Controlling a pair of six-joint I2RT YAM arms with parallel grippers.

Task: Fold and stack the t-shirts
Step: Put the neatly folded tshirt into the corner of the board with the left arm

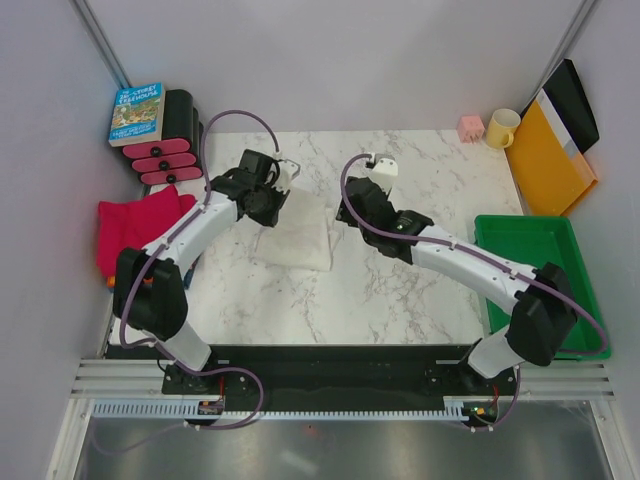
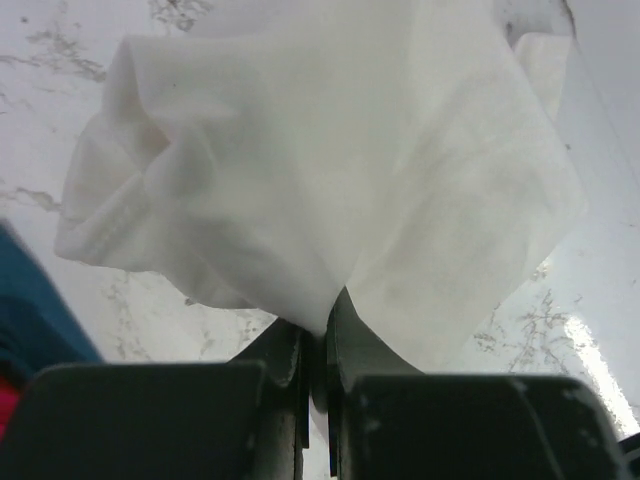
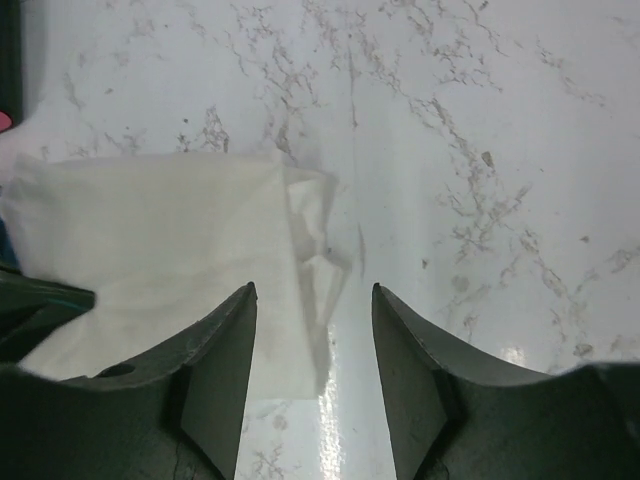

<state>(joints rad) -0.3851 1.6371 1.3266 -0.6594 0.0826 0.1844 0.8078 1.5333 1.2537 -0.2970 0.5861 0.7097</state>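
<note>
The blue paperback book (image 1: 136, 113) has yellow words on its cover, too small to read.

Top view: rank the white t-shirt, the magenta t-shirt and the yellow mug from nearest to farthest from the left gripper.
From the left gripper:
1. white t-shirt: pinched in its shut jaws, in the middle.
2. magenta t-shirt: off to the left side.
3. yellow mug: far right corner.
</note>
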